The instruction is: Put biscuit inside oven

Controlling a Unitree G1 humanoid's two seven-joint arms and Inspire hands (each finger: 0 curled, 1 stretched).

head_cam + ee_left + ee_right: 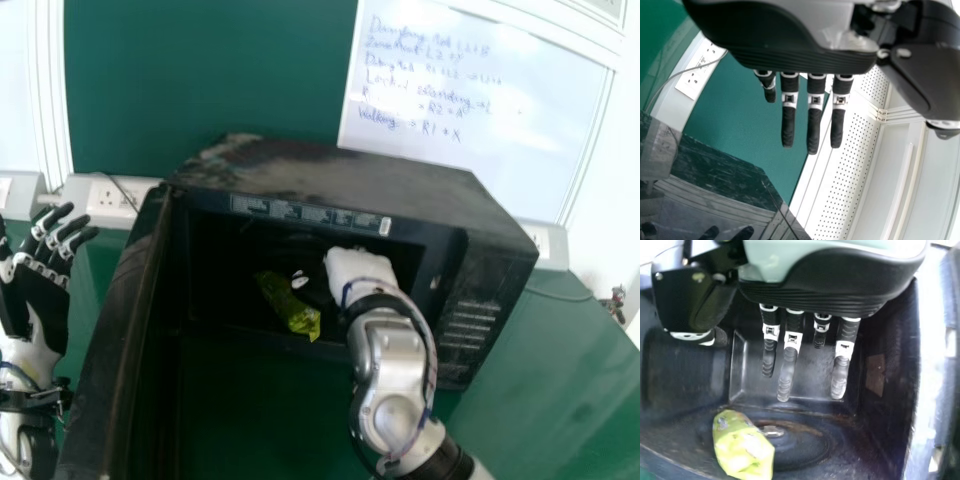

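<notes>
Head view: the oven point(330, 175) stands on the green table point(560, 365), its door point(115, 340) swung wide on the 9 o'clock side. The biscuit point(302, 316), in a yellow-green packet, lies inside the oven, close to the opening, slanting from 10 o'clock to 4 o'clock. At 2 o'clock from it is the right robot hand point(360, 266), in the oven's mouth, its arm running back towards 5 o'clock. The left robot hand point(38, 290) is at 9 o'clock, outside the door, fingers spread and loosely extended. A whiteboard point(465, 90) with handwriting is at 1 o'clock and a socket point(118, 197) at 10 o'clock.

Left wrist view: the left robot hand point(813, 127) is released and empty, its fingers long and straight, the thumb held well out to the side. Near it are a glossy dark surface point(715, 165) and a perforated white panel point(845, 185).

Right wrist view: the right robot hand point(786, 375) is released too, fingers extended with a slight bend inside the oven, thumb apart from them. The biscuit rests on the oven floor point(850, 460), apart from the fingers, just beside a small metal hub point(772, 431).
</notes>
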